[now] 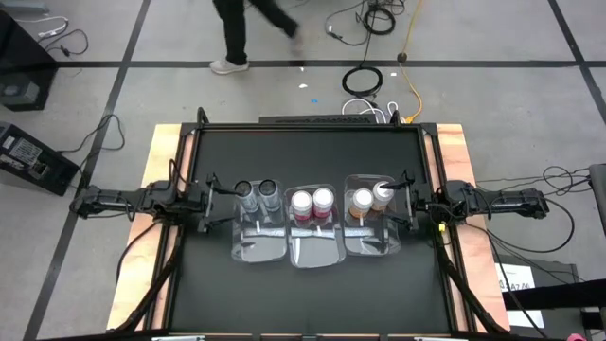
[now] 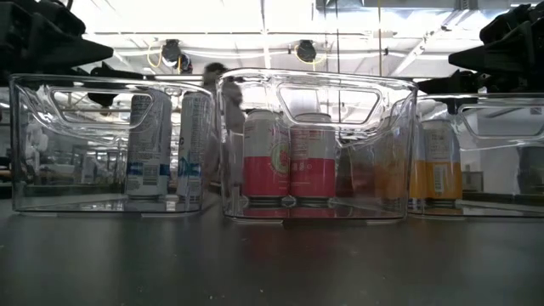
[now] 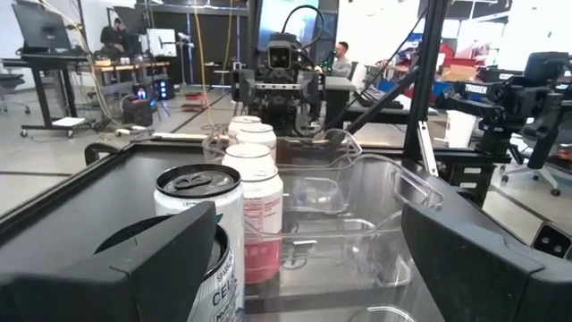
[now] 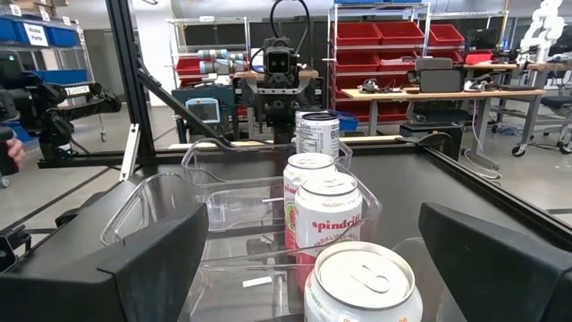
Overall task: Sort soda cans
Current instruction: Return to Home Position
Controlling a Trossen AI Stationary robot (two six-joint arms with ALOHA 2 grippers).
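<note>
Reaching in over the left edge of the table (image 1: 312,152), the left gripper (image 1: 214,201) is hanging above the dark tabletop, just beside the left bin (image 1: 258,244). Its fingers (image 3: 152,268) are spreading wide and are holding nothing. Inside that clear bin, the two silver cans (image 1: 246,195) are standing upright side by side at the far end, close to the gripper but not touching it; in the low view they are showing blue-and-white labels (image 2: 146,144) through the plastic wall.

Next along, the middle bin (image 1: 314,251) is sitting right against its neighbours, and the two pink cans (image 1: 301,204) are standing upright in it, shoulder to shoulder, also at the far end.

Farther right, the right bin (image 1: 374,244) is holding the two orange cans (image 1: 361,201), both upright and set slightly askew from one another, the outer one standing nearest the right arm.

Beyond that bin, the right gripper (image 1: 405,201) is hanging over the table's right edge, level with the left one and facing it across the row of bins. Its fingers (image 4: 116,259) are likewise gaping wide, gripping nothing, with one orange can's silver top (image 4: 362,277) sitting just ahead of them.
</note>
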